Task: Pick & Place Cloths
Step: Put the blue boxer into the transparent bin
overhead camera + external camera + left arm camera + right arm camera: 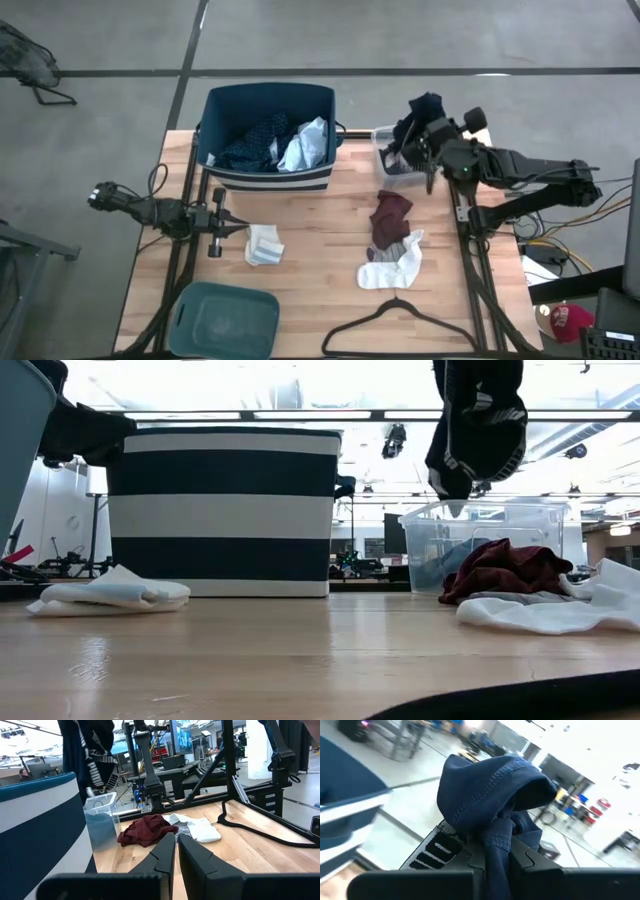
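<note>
"What's the right gripper (495,847) got?"

"It's clamped on a limp dark navy fabric garment (420,118) with white lettering, hanging above the clear plastic tub (392,160). Looks mid-carry; next it opens over the clear plastic tub."

"And the left gripper (222,226)?"

"Fingers closed, empty, beside the folded white cloth (264,245)."

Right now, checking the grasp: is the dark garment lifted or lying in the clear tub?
Lifted: the dark garment hangs from the right gripper above the clear tub.
</note>
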Controlling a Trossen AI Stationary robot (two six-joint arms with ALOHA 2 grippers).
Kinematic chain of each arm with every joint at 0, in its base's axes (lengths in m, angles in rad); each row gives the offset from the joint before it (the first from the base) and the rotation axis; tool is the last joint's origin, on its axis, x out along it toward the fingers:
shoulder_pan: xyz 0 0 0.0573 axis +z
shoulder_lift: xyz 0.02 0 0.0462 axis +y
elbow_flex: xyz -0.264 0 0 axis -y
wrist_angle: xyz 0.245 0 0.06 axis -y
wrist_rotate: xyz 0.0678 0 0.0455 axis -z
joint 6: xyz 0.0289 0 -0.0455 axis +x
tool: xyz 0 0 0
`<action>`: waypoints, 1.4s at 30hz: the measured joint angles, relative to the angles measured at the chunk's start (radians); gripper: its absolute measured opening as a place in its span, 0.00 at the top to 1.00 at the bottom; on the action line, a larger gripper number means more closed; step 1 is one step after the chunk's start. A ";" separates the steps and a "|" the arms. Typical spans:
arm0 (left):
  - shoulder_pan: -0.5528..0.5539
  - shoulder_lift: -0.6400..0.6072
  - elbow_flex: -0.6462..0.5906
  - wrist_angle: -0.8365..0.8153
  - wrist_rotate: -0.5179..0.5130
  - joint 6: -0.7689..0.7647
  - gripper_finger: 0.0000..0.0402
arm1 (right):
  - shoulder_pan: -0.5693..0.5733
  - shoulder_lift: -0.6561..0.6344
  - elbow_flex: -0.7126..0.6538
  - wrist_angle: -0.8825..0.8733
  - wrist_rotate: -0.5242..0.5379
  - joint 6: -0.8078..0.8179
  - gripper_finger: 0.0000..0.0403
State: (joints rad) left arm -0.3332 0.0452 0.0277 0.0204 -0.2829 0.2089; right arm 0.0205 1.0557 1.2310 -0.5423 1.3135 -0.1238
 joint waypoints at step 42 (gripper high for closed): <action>0.000 0.000 0.000 0.000 0.000 0.000 0.92 | -0.283 -0.021 -0.236 -0.055 -0.439 -0.124 0.80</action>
State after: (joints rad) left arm -0.3332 0.0455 0.0277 0.0208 -0.2829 0.2089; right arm -0.2621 1.0351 0.9950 -0.5971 0.8745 -0.2478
